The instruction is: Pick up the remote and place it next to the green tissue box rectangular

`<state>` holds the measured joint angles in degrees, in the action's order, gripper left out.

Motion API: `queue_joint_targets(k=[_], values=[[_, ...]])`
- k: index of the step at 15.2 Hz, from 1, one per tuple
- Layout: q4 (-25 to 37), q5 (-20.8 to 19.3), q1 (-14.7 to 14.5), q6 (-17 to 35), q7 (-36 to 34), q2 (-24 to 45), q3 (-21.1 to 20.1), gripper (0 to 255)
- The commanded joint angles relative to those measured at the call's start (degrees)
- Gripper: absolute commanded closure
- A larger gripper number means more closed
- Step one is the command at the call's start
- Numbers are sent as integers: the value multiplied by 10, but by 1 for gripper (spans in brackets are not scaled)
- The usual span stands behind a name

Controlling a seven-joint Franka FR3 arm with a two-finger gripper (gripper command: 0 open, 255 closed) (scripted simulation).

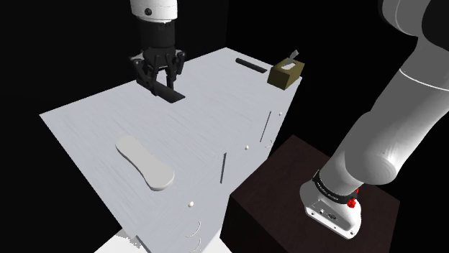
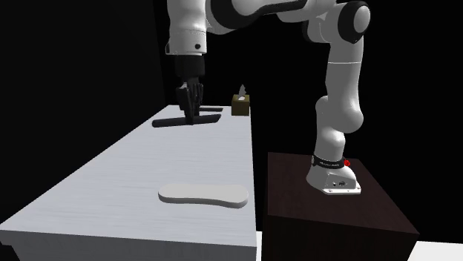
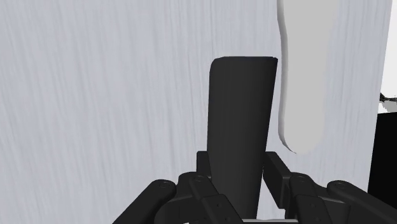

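Observation:
A long flat black remote point(image 1: 164, 91) sits near the middle of the white table's point(image 1: 209, 129) far left edge in the shoulder view. My black gripper point(image 1: 160, 80) comes down on it from above and is shut on it. In the wrist view the remote point(image 3: 242, 114) runs forward from between the gripper point(image 3: 236, 170) fingers, which clasp its sides. Whether it rests on the tabletop or hangs just above it, I cannot tell. The olive-green tissue box point(image 1: 286, 73) stands at the far right corner, well apart from the remote. From the side, the gripper point(image 2: 193, 110) holds the remote point(image 2: 174, 121), with the tissue box point(image 2: 240, 104) behind.
A white oblong flat object point(image 1: 146, 164) lies on the near part of the table. A second thin black bar point(image 1: 250, 65) lies beside the tissue box at the far edge. The dark stand point(image 1: 288, 194) adjoins the table's right side. Black area surrounds the table.

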<state>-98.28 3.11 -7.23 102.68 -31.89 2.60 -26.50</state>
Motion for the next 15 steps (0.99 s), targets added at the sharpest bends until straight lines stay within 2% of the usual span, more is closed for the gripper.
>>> queue_joint_targets(k=[1, 13, 15], values=[[16, 0, 0, -17, -1, 0, 0, 255], [132, -10, -4, -114, -13, 19, -3, 255], [117, -1, 5, -115, 3, 3, 4, 255]])
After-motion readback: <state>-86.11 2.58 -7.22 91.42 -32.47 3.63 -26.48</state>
